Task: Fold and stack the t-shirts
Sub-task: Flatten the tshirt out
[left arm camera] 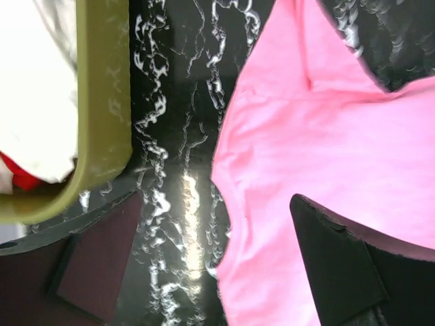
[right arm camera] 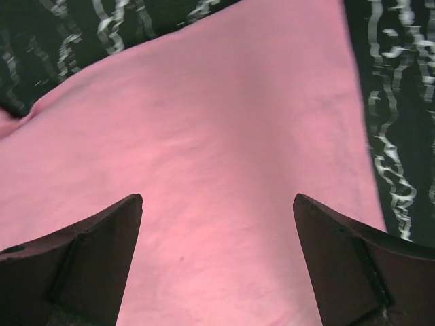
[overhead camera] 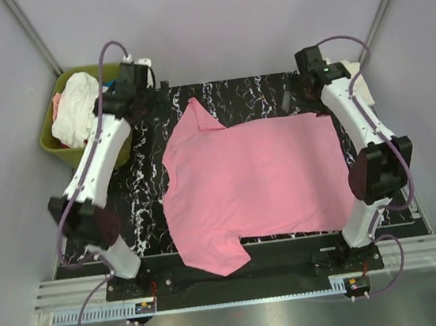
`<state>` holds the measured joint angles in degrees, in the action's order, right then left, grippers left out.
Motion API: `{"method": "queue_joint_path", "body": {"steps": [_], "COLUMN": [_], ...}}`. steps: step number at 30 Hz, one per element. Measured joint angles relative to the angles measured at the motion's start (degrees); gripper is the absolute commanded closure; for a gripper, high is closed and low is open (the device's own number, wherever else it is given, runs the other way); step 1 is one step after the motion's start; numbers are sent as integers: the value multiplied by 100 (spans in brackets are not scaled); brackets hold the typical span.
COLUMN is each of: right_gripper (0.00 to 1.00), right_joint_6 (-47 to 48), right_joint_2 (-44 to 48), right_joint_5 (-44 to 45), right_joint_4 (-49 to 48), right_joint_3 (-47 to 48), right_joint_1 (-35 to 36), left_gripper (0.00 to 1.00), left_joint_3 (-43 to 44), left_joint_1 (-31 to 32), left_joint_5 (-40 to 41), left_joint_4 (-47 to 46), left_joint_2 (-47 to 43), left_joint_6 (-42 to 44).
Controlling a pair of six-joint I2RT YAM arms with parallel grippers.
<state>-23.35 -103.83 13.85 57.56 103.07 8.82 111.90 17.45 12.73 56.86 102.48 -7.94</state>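
Standing at the front of the rig, closest to me are the two arm bases, and right between them one sleeve of the pink t-shirt (overhead camera: 256, 182) pokes out over the near edge of the black marbled desk (overhead camera: 144, 194). Rest of the shirt is spread pretty flat across the middle of the desk, lying sideways: sleeves over on the left arm's side, straight hem over by the right arm. The other sleeve points off toward the far edge with a small fold in it. Further back, both arms reach up to the far end. The right tool (right arm camera: 217, 199) has its fingers wide apart with nothing between them, hanging over the hem end of the shirt near the far corner. It's not touching the fabric, it's well above it. The left tool (left arm camera: 216, 198) is spread apart too and empty, sitting over the shirt's left edge, one finger over the pink, the other over bare desk. Furthest away, off the far left corner, there's an olive-green bin (overhead camera: 52, 143) with bunched white cloth (overhead camera: 75, 110) in it and a bit of red showing underneath.
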Motion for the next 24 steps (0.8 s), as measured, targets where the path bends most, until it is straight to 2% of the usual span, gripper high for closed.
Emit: {"method": "queue_joint_path", "body": {"steps": [4,8,9,12,15,16,19,24], "right_gripper": [3,12,23,38,38,33,30,30], "right_joint_6": [160,433,481,566,498,457,374,275], "right_joint_2": [-208,-1060,-1309,-2100,-2802,-2986,-3462,-4378], "right_joint_5": [-577,-1134,-1281,-1729,-2225,-2369,-2597,-2758], "right_joint_4": [-243,-315,-317,-402,-575,-662,-894,-1270], "right_joint_3": [81,1038,1394,2520,3482,3681,4107,4839], "right_joint_1": [658,1390,1537,1810,1853,1851,1864,1982], "left_gripper": [4,12,13,17,20,20,20,26], "left_joint_3": [-2203,-4328,-4852,-6133,-6883,-7069,-7460,-7941], "left_joint_1": [103,315,378,584,704,704,713,769], "left_joint_5": [-404,-1064,-1252,-1556,-1694,-1731,-1794,-1884], "left_joint_4": [-772,-1414,-1639,-2057,-2288,-2396,-2699,-3158], "left_joint_2": [-1515,-2087,-2155,-2479,-2914,-3086,-3499,-3748], "left_joint_6": [-535,-1156,-1331,-1727,-1976,-2048,-2232,-2557]}}
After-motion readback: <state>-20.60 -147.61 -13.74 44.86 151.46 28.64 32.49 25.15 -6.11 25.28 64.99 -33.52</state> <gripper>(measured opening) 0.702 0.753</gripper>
